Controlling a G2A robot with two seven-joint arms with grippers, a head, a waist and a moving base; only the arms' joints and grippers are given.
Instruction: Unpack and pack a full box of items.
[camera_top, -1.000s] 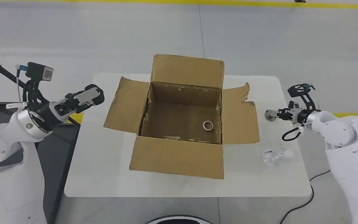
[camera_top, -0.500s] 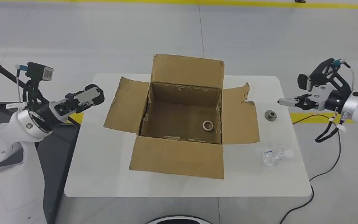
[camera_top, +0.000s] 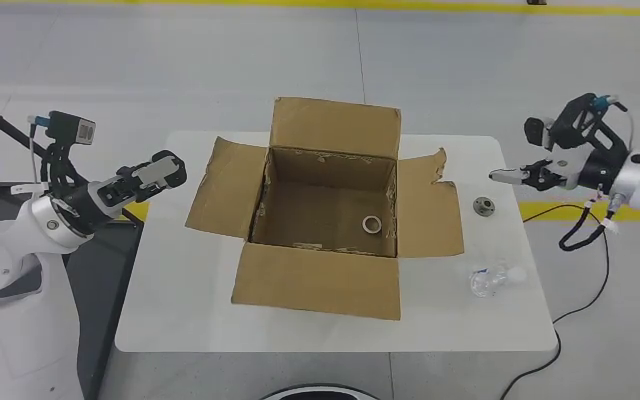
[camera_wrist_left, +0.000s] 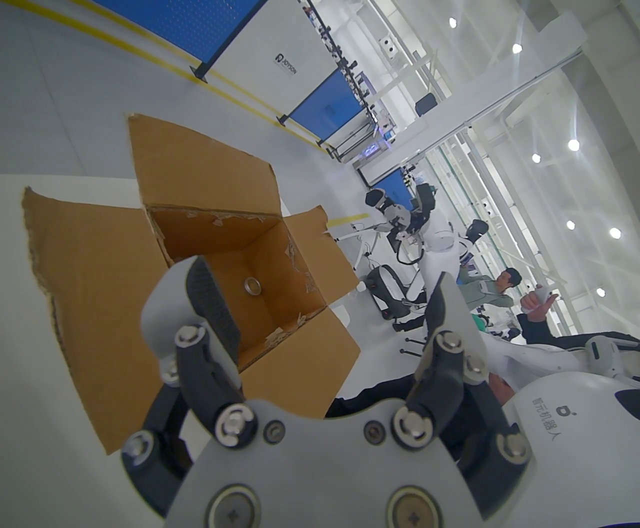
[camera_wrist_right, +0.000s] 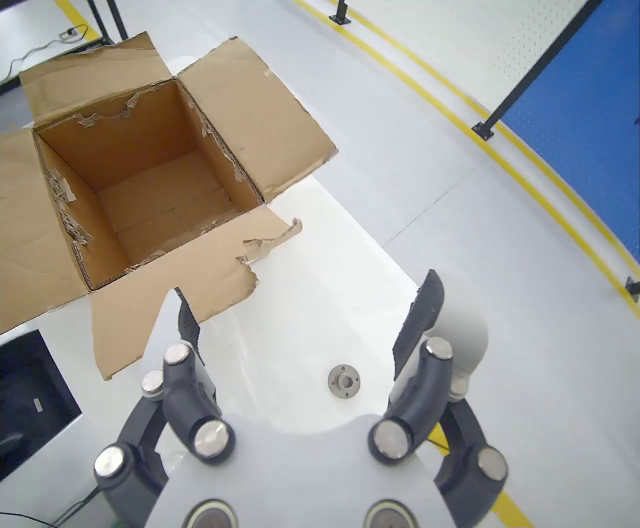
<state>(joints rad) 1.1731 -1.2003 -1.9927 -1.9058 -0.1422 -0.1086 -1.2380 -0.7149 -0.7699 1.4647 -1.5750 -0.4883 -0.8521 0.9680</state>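
An open cardboard box (camera_top: 325, 215) stands mid-table with all flaps folded out. A small roll of tape (camera_top: 372, 224) lies on its floor near the right wall, also seen as the tape roll (camera_wrist_left: 253, 286). A metal flange (camera_top: 484, 206) rests on the white table right of the box; my right gripper (camera_wrist_right: 307, 317), open and empty, is held up at the table's right edge, away from the flange. A clear plastic bottle (camera_top: 494, 279) lies at the table's front right. My left gripper (camera_top: 158, 174) is held off the table's left edge, open and empty.
The white table (camera_top: 190, 300) has bare surface in front of and left of the box. The box's right flap (camera_top: 430, 212) has a torn edge close to the flange. A black stand (camera_top: 95, 290) sits by the table's left side.
My right gripper let go of the metal flange, lifted away to the right, then drifted slightly back toward the table. The flange stays on the table. The left arm has not moved.
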